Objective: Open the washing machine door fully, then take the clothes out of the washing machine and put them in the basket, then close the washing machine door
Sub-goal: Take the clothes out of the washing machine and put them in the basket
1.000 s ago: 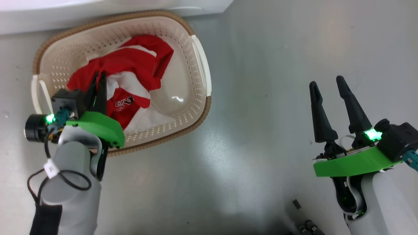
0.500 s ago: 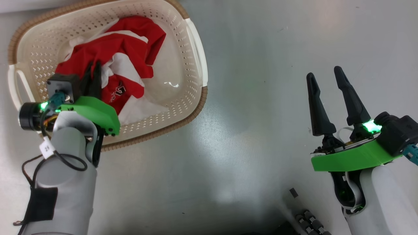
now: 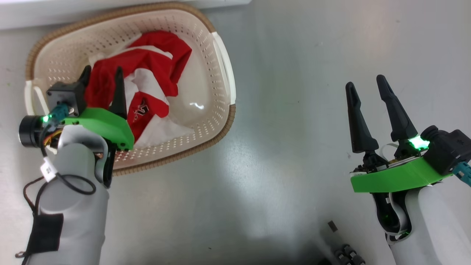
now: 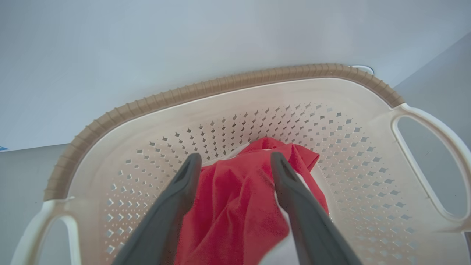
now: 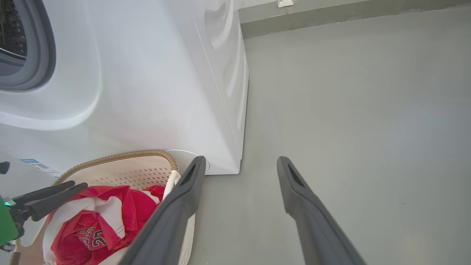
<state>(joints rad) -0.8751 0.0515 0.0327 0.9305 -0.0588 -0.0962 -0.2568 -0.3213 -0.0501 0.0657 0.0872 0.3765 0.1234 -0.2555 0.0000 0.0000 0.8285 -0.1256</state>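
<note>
The cream basket (image 3: pixel 229 123) stands on the grey floor, right against the white washing machine (image 3: pixel 73 13). Red and white clothes (image 3: pixel 154 62) lie heaped inside it. My left gripper (image 3: pixel 103 71) hangs over the basket's left half, open, with its fingers spread either side of a red fold. In the left wrist view that gripper (image 4: pixel 235 158) straddles the red cloth (image 4: pixel 235 209) inside the basket. My right gripper (image 3: pixel 365 82) is open and empty over bare floor at the right. The washing machine door is out of view.
The right wrist view shows the washing machine (image 5: pixel 147 92) with its grey seal and drum opening (image 5: pixel 33 48), the basket rim (image 5: pixel 121 156) at its foot, and open floor up to a wall skirting (image 5: pixel 331 18). Dark parts of my base (image 3: pixel 346 254) sit at the bottom edge.
My left gripper has opened and let go of the red garment, which now lies in the basket between its fingers. The head camera shifted a little. The right arm stayed put.
</note>
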